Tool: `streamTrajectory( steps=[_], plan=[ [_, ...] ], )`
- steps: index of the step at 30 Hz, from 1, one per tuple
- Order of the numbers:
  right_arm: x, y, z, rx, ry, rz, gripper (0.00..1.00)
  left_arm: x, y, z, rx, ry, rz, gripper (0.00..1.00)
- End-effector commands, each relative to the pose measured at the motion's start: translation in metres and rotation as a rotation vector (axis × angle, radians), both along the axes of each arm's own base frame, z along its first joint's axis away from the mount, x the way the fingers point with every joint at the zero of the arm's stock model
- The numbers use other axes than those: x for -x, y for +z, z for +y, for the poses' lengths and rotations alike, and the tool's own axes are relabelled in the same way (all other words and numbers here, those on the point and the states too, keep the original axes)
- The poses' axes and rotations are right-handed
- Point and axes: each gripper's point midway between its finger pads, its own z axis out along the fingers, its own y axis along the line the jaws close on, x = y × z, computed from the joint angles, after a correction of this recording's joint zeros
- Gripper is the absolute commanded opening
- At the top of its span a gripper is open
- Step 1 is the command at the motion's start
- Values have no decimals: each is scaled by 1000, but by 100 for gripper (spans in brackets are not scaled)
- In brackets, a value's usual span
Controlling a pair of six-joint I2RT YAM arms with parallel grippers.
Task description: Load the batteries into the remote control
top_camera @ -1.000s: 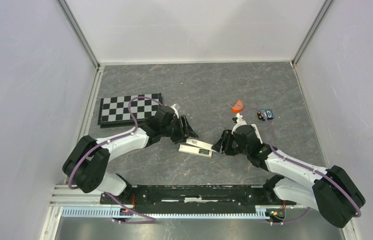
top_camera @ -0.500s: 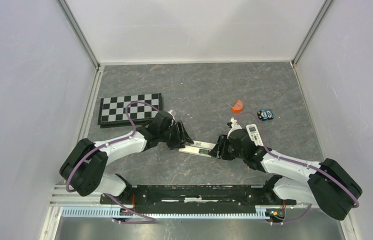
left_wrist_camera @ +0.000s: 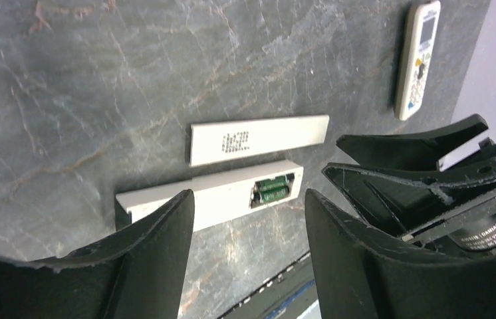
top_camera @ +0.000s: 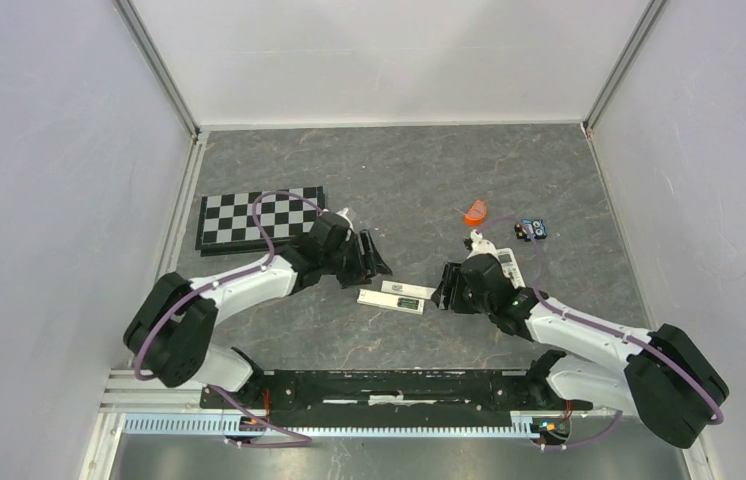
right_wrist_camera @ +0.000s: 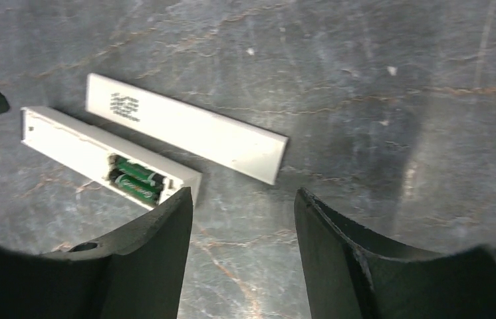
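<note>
We see the left gripper (top_camera: 377, 262) and right gripper (top_camera: 443, 288), jaws apart and empty, flanking the remote control (top_camera: 392, 298) at centre frame. What seems its cover (left_wrist_camera: 258, 138) lies just beside; the batteries (right_wrist_camera: 137, 181) sit in its recess.

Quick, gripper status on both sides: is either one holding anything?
Left gripper: open, holding nothing.
Right gripper: open, holding nothing.
</note>
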Motion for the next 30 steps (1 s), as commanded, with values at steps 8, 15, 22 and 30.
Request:
streamTrajectory(
  steps=[8, 15, 22, 30],
  plan=[
    [-17, -9, -9, 52, -27, -12, 57, -32, -42, -17, -91, -32, -5, 65],
    [-15, -10, 5, -17, 7, 3, 53, -21, -45, -32, -1, -71, 69, 59],
    [-11, -4, 23, -108, 64, 6, 50, -10, -28, -43, 106, -91, 98, 58],
    [-19, 19, 30, -150, 78, -49, 48, -12, -7, -46, 147, -94, 67, 58]
  ],
)
